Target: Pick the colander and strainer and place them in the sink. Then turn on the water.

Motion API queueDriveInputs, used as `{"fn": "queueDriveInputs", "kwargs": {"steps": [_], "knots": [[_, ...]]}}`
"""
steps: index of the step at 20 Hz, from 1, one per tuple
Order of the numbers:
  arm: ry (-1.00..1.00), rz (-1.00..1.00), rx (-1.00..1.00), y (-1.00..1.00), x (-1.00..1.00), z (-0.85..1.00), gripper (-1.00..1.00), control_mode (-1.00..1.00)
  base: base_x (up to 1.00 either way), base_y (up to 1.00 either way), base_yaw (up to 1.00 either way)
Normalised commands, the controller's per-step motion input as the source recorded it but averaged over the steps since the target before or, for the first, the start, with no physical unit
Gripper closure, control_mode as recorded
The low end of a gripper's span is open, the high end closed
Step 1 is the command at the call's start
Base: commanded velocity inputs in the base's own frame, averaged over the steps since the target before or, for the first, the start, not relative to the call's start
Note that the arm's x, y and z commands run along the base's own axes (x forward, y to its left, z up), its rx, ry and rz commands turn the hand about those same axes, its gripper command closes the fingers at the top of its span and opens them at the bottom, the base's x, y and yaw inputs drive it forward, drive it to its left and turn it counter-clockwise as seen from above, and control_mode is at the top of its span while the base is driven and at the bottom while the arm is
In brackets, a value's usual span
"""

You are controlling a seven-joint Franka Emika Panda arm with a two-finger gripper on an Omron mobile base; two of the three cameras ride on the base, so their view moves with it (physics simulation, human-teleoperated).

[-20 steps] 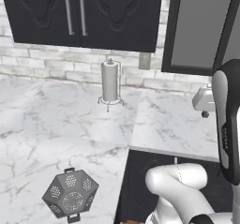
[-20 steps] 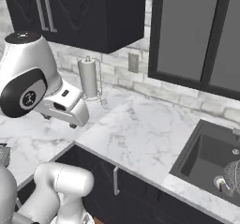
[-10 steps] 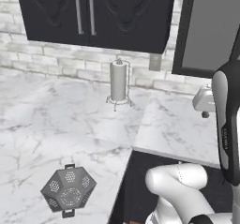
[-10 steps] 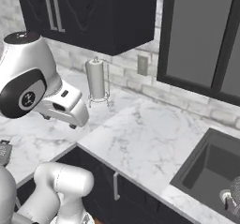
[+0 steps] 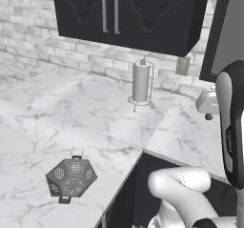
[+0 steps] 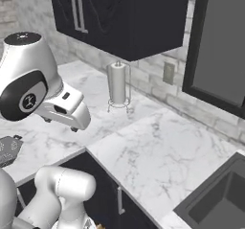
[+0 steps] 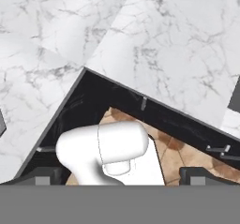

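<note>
Domestic kitchen: white marble L-shaped counter (image 5: 57,127), grey brick backsplash (image 5: 28,36), dark wall cabinets (image 5: 128,12), paper-towel holder (image 5: 141,84) near the counter's rear edge, recessed sink (image 6: 220,199) at its right end.

Paper towel roll (image 5: 141,81) stands upright on the marble counter (image 5: 57,112), dark cabinets (image 5: 128,12) above, outlet (image 6: 168,73) beside.

Dark-grey colander (image 5: 71,177) with pale hole clusters; white, grey-veined marble counter (image 5: 57,112); white paper-towel roll (image 5: 141,82) on wire stand; black upper cabinets (image 5: 128,12) with silver handles; dark-grey sink (image 6: 217,199); light-grey brick wall (image 5: 28,36).
</note>
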Motion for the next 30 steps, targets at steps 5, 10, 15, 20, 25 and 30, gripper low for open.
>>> {"fn": "queueDriveInputs", "kwargs": {"steps": [5, 10, 15, 20, 25, 30], "knots": [[0.00, 0.00, 0.00, 0.00, 0.00, 0.00, -1.00, 1.00, -0.23, 0.59, 0.37], [0.00, 0.00, 0.00, 0.00, 0.00, 0.00, -1.00, 1.00, -0.32, 0.78, 0.30], [0.00, 0.00, 0.00, 0.00, 0.00, 0.00, -1.00, 1.00, -0.32, 0.69, 0.33], [0.00, 0.00, 0.00, 0.00, 0.00, 0.00, -1.00, 1.00, -0.23, 0.49, 0.40], [0.00, 0.00, 0.00, 0.00, 0.00, 0.00, -1.00, 1.00, -0.21, 0.46, 0.41], [0.00, 0.00, 0.00, 0.00, 0.00, 0.00, -1.00, 1.00, -0.12, 0.48, 0.40]]}}
